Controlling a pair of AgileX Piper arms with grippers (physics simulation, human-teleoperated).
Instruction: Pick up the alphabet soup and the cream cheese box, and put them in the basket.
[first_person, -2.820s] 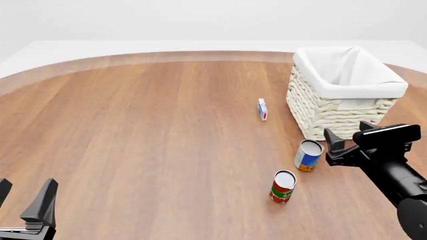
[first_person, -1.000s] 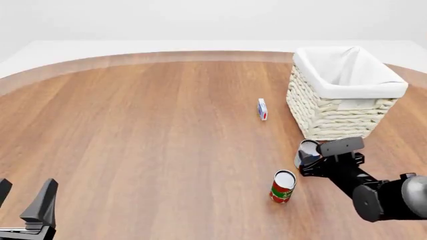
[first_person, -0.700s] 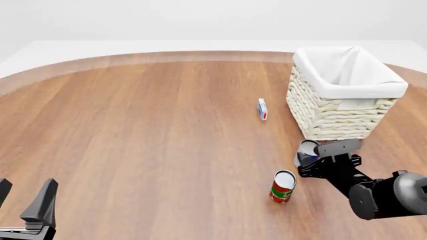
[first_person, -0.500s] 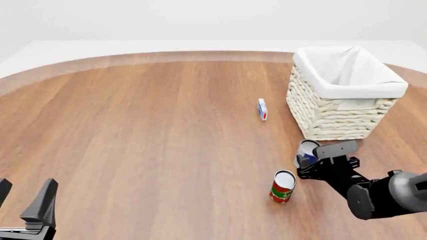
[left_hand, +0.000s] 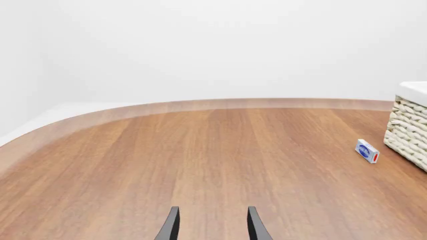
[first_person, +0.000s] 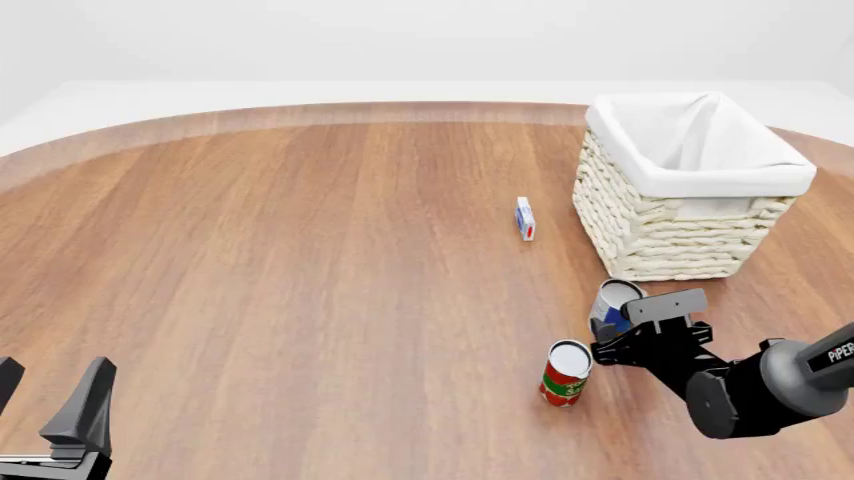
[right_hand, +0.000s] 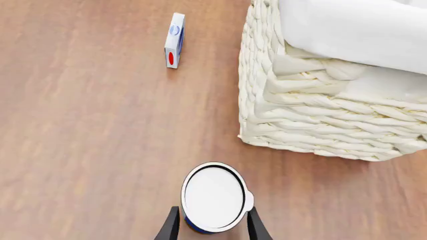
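Straddling the alphabet soup (right_hand: 213, 197), right arm's open jaws (right_hand: 212, 226); left jaws (left_hand: 212, 223) open

Round wooden table (first_person: 267, 280), white surroundings

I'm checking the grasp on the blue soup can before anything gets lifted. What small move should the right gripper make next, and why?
Probably close the right gripper on the soup can. The wrist view shows the fingers either side of the can, apparently with slight gaps, and the can stands upright on the table in front of the basket. Lifting should wait until it is clamped.
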